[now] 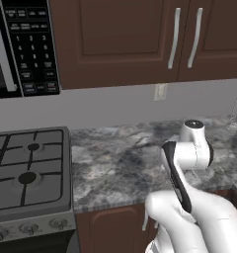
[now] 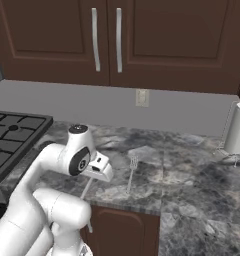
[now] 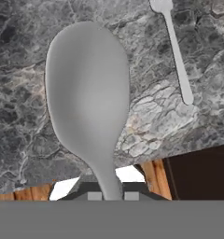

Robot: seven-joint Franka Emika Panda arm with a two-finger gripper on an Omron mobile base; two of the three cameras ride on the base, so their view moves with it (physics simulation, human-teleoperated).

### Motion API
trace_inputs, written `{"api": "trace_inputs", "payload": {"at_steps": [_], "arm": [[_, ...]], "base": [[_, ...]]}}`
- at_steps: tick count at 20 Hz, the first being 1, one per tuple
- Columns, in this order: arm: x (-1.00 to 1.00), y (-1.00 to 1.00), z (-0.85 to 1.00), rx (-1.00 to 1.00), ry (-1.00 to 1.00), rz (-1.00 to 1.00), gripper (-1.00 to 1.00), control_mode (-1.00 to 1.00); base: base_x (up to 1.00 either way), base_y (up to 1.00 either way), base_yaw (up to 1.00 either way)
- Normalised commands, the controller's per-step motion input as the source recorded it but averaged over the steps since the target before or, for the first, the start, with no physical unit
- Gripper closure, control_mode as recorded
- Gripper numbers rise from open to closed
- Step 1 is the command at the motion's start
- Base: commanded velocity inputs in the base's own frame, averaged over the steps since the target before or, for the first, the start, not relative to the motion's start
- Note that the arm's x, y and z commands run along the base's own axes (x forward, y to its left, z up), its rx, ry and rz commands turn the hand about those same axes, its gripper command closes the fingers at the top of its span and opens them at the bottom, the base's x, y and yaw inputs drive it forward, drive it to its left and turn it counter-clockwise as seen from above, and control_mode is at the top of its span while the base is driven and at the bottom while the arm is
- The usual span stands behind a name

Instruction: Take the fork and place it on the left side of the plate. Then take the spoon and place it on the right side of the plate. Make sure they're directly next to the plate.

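- Claw (image 3: 109, 196): closed on the neck of the spoon (image 3: 88, 88). In the hand view the oval bowl stands straight out ahead of the fingertips, so the spoon's long axis runs in line with the claw.
- In the right base view the spoon's handle (image 2: 87, 189) hangs below the hand near the front edge of the worktop (image 2: 192, 175), raised off the stone.
- Fork (image 2: 131, 172): lies flat on the worktop just beside the hand, on its right in the right base view. Its handle points at the front edge and its prongs at the back wall. In the hand view it lies beyond and to the side of the spoon bowl, apart from it.
- Plate: cannot be placed from these views, so which way the spoon must travel is undecided.
- Edges and room: the stove (image 1: 26, 173) bounds the worktop on the left, and a paper towel holder (image 2: 237, 131) stands far right. Bare stone lies between them. The front edge is close under the hand, so a low carry risks the cabinet front.
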Motion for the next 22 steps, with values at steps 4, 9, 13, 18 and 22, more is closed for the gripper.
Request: {"api": "trace_inputs", "payload": {"at_steps": [4,9,13,18,22], "arm": [[-0.69,-0.32,0.99,-0.07,0.00,-0.06,1.00,-1.00],[-0.26,-0.11,0.97,-0.15,0.09,-0.04,1.00,-1.00],[-0.05,0.00,1.00,-0.09,0.04,0.02,1.00,-1.00],[-0.33,0.00,0.65,-0.04,0.00,0.08,1.00,-1.00],[-0.41,0.00,0.07,0.00,-0.01,0.15,1.00,-1.00]], "base": [[0.00,0.00,0.00],[0.00,0.00,0.00],[0.00,0.00,0.00],[0.00,0.00,0.00],[0.00,0.00,0.00]]}}
